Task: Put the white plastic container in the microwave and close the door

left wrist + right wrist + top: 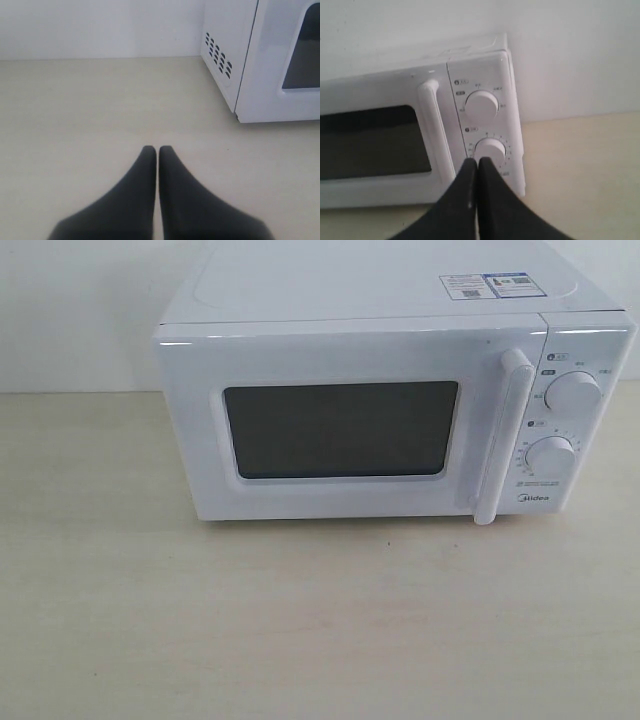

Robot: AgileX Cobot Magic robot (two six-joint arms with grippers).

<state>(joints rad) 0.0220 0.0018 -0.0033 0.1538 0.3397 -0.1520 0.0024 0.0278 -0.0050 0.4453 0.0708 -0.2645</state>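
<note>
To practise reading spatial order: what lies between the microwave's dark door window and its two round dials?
The long white bar handle of the door stands between the window and the dials, clearest in the exterior view.

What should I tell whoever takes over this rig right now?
Left gripper: shut, empty, above the bare table beside the microwave.
Right gripper: shut, empty, aimed toward the lower dial.
Door: closed.
Container: in no view. The window is too dark to tell whether it is inside.
Done: door is shut.
Left: confirm the container is inside. If it is not, find it, open the door, load it and close the door.
</note>
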